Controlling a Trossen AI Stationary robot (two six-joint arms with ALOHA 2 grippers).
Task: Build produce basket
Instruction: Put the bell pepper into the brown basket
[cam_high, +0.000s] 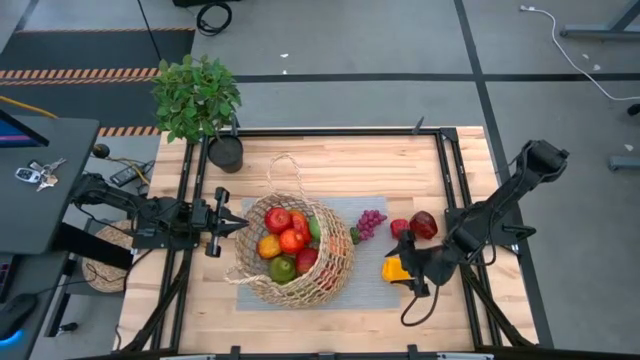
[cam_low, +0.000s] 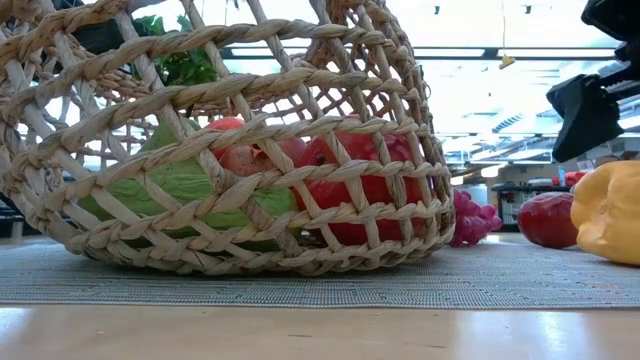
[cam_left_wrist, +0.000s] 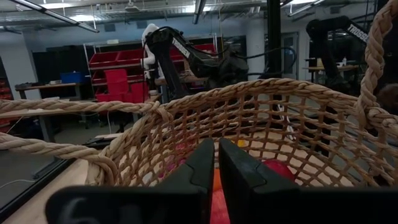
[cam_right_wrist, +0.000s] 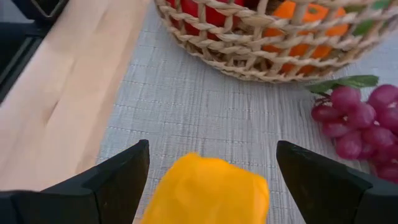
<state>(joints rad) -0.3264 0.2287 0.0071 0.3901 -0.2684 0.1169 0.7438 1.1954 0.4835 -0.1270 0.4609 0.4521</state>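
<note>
High view: the basket (cam_high: 292, 252) sits mid-bench on a mat (cam_high: 370, 285), half filled; the left pincer (cam_high: 232, 226) is at its left rim. The right pincer (cam_high: 408, 270) hovers over a yellow pepper (cam_high: 396, 268) toward the right edge.

Low view: the basket leans; a nudge might tip it.

Left wrist view: fingers (cam_left_wrist: 236, 174) clenched, empty.

Right wrist view: jaws released, straddling the pepper; closing off-centre could squirt it out.
</note>
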